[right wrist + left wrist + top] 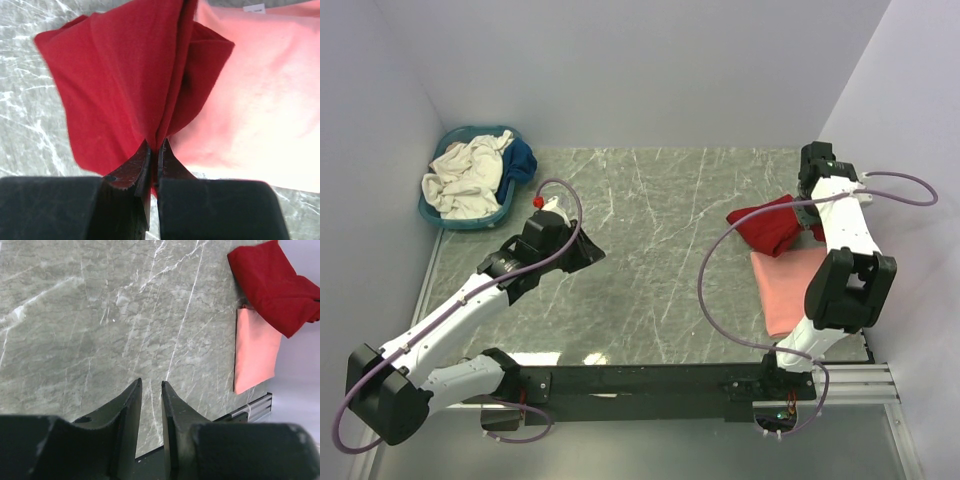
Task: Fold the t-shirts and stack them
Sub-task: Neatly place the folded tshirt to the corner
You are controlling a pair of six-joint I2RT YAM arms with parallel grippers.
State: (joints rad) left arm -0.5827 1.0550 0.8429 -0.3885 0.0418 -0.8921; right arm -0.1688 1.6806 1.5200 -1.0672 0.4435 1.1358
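The deep red t-shirt (770, 225) hangs bunched from my right gripper (807, 212) at the far right. In the right wrist view the gripper (155, 145) is shut on a fold of the red cloth (115, 75). The folded salmon pink t-shirt (790, 285) lies flat below and beside it, also showing in the right wrist view (265, 100). My left gripper (588, 250) hovers over bare table left of centre; in its wrist view (151, 385) the jaws stand narrowly apart and empty. That view shows the red shirt (272, 285) and the pink shirt (255, 352) far off.
A teal basket (470, 224) at the far left corner holds a crumpled cream-white shirt (465, 175) and a dark blue one (523, 160). Walls close in the table on three sides. A black rail (640, 382) runs along the near edge.
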